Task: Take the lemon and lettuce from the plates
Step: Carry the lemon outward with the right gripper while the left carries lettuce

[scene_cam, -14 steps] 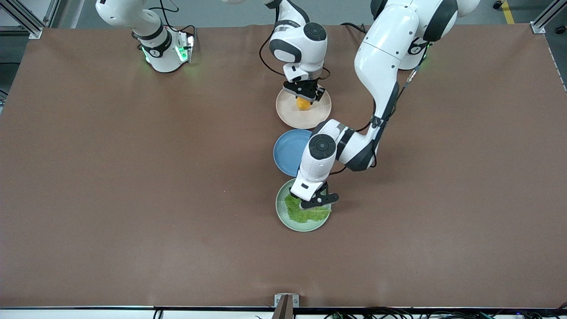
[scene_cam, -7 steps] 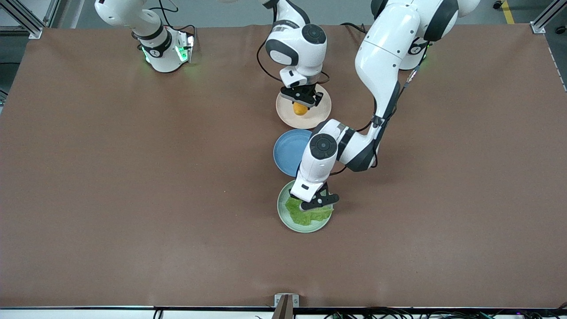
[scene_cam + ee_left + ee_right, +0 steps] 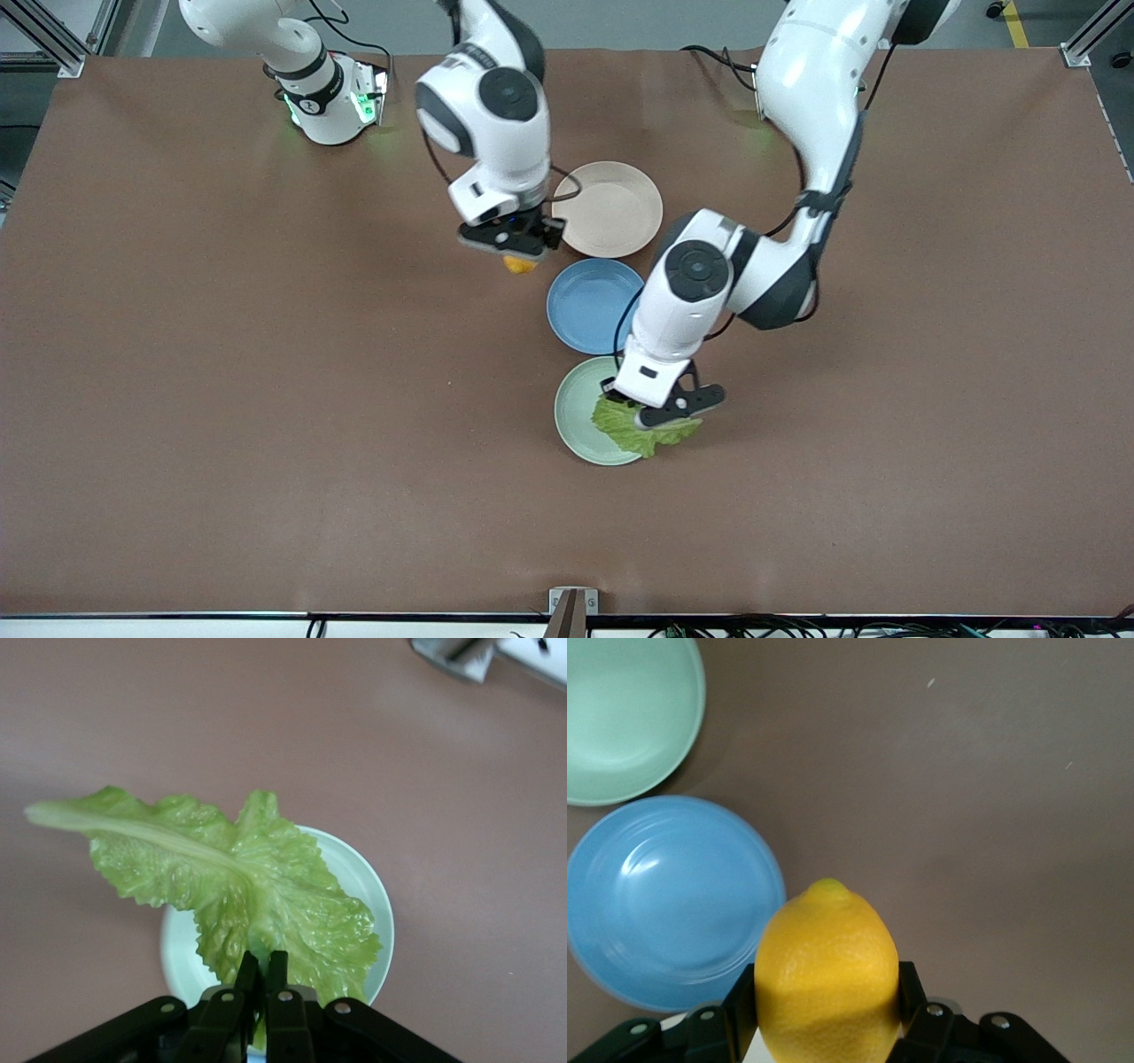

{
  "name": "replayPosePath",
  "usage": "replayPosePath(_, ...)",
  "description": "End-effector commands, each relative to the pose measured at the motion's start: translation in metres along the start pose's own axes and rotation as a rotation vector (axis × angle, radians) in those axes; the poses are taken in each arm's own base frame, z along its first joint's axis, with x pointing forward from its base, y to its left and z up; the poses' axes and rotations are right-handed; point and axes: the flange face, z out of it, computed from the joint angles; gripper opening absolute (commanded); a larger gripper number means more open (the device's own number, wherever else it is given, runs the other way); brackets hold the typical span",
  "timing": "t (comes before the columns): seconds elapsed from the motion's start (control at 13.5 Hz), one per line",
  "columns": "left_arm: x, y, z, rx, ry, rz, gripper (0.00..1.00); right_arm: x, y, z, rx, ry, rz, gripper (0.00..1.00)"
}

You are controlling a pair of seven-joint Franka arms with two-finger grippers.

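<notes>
Crinkled light-green lettuce leaf (image 3: 645, 427), limp in the clenched left claw (image 3: 663, 409), seems light; right claw (image 3: 514, 241) grasps firm oval yellow lemon (image 3: 519, 263).

Three round shallow plates stand in a line at the middle of the brown table (image 3: 221, 399): the pale beige plate (image 3: 611, 213), the blue plate (image 3: 585, 306), the mint green plate (image 3: 580, 412). The right gripper (image 3: 514, 251) with the yellow lemon (image 3: 518, 264) hangs over bare table beside the blue plate. The left gripper (image 3: 660, 416) and the crinkled green lettuce leaf (image 3: 642, 430) cover the green plate's edge. Wide bare table lies toward both ends.
</notes>
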Motion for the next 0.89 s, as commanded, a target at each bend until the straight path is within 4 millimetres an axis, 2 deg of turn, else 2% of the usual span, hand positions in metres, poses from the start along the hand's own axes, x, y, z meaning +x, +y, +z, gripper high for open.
replayPosePath(0.0, 0.023, -0.054, -0.051, 0.016, -0.068, -0.032, 0.00, 0.055, 0.079, 0.001, 0.033, -0.046, -0.035, 0.02)
replayPosePath(0.15, 0.036, -0.108, -0.066, 0.048, -0.104, -0.008, 0.00, 0.107, 0.146, 0.018, 0.020, -0.069, -0.080, 0.02)
replayPosePath(0.22, 0.035, -0.132, -0.069, 0.062, -0.121, 0.008, 0.00, 0.126, 0.179, 0.028, 0.019, -0.079, -0.103, 0.02)
replayPosePath(0.3, 0.037, -0.161, -0.065, 0.075, -0.138, 0.020, 0.00, 0.143, 0.216, 0.041, 0.023, -0.081, -0.133, 0.02)
replayPosePath(0.37, 0.038, -0.190, -0.058, 0.086, -0.152, 0.032, 0.00, 0.153, 0.243, 0.051, 0.027, -0.083, -0.169, 0.02)
replayPosePath(0.52, 0.037, -0.241, -0.037, 0.067, -0.116, 0.084, 0.00, 0.165, 0.292, 0.073, 0.036, -0.075, -0.217, 0.02)
replayPosePath(0.59, 0.035, -0.263, -0.023, 0.075, -0.124, 0.105, 0.00, 0.164, 0.310, 0.087, 0.042, -0.061, -0.249, 0.02)
replayPosePath(0.74, 0.035, -0.305, -0.003, 0.089, -0.153, 0.164, 0.00, 0.156, 0.339, 0.115, 0.047, -0.038, -0.288, 0.03)
replayPosePath(0.81, 0.033, -0.318, 0.007, 0.091, -0.153, 0.184, 0.00, 0.149, 0.346, 0.128, 0.047, -0.040, -0.325, 0.03)
